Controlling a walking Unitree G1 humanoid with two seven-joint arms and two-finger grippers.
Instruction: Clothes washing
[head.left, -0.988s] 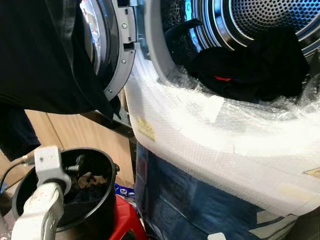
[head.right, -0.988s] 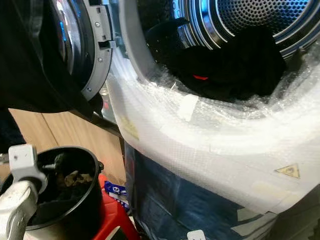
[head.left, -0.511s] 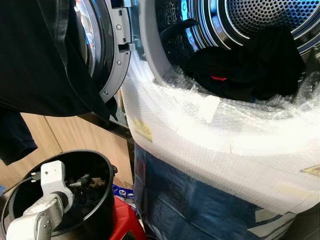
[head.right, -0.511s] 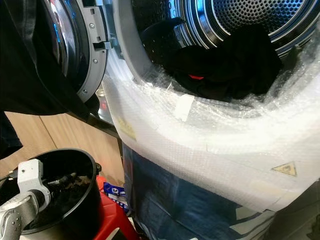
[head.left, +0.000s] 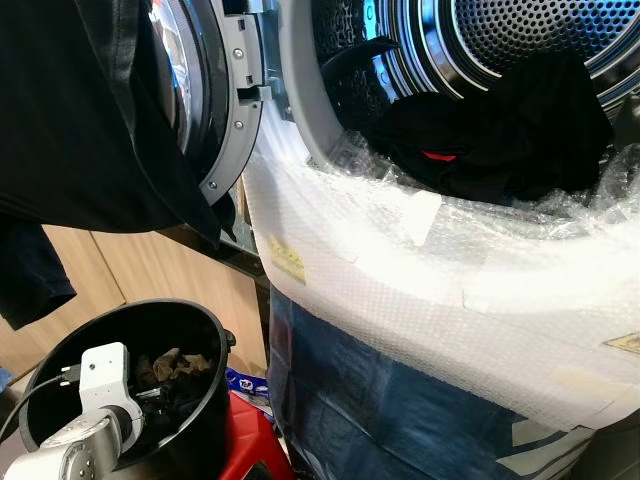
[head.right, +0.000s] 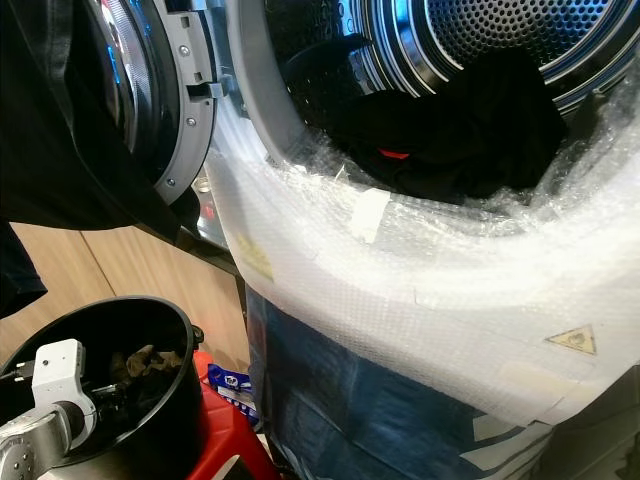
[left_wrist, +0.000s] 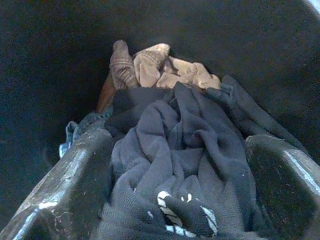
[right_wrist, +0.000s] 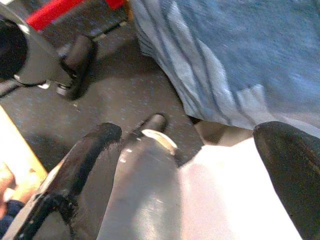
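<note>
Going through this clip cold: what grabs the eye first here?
The open washing machine drum at upper right, with dark clothes heaped at its mouth and bubble wrap taped over the front below. At lower left, the left gripper reaches into a black bucket, open fingers either side of a dark garment; another black garment hangs over the door.

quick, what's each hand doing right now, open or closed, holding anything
Left hand: open, fingers either side of the dark garment in the black bucket, not yet closed on it.
Right hand: open, holding nothing.
</note>
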